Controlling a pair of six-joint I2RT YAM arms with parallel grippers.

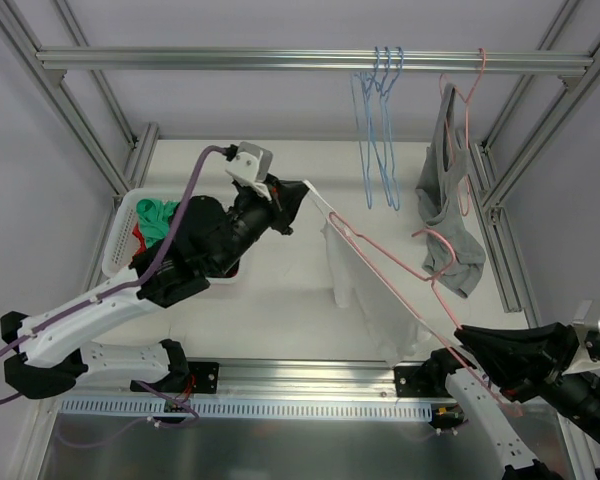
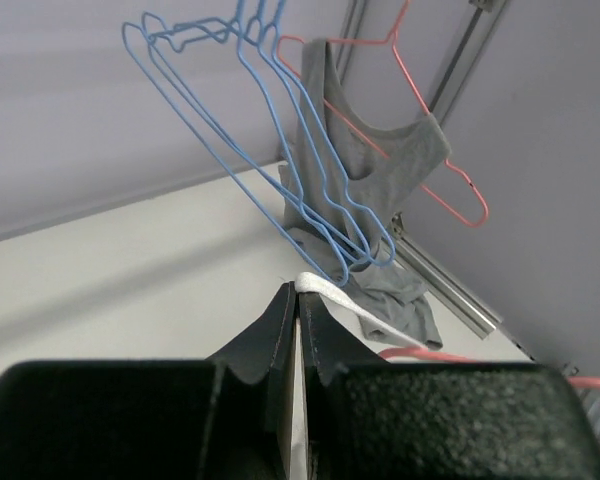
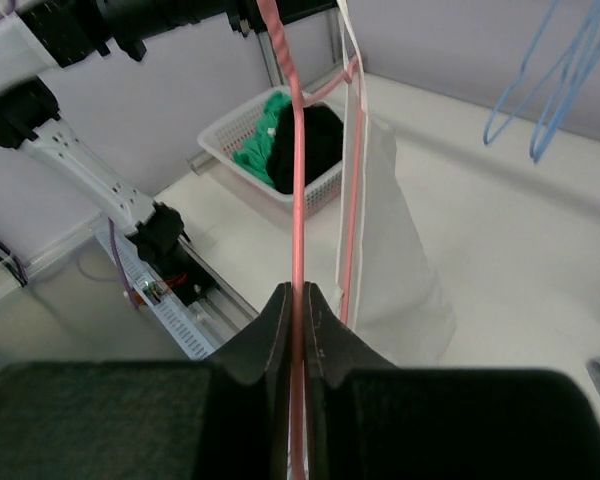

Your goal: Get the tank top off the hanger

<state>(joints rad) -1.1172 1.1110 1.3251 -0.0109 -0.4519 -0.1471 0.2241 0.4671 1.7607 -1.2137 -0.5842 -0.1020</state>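
A white tank top [image 1: 365,285] hangs from a pink hanger [image 1: 400,262] stretched between my two grippers above the table. My left gripper [image 1: 302,192] is shut on the tank top's white strap [image 2: 325,290] at the hanger's upper left end. My right gripper [image 1: 467,340] is shut on the pink hanger's wire [image 3: 296,150] at its lower right end. In the right wrist view the tank top [image 3: 385,260] hangs down beside the hanger wire.
A white basket [image 1: 120,225] with green, black and red clothes stands at the left. Blue hangers [image 1: 380,120] and a grey tank top [image 1: 445,200] on a pink hanger hang from the top rail [image 1: 280,60] at the back right.
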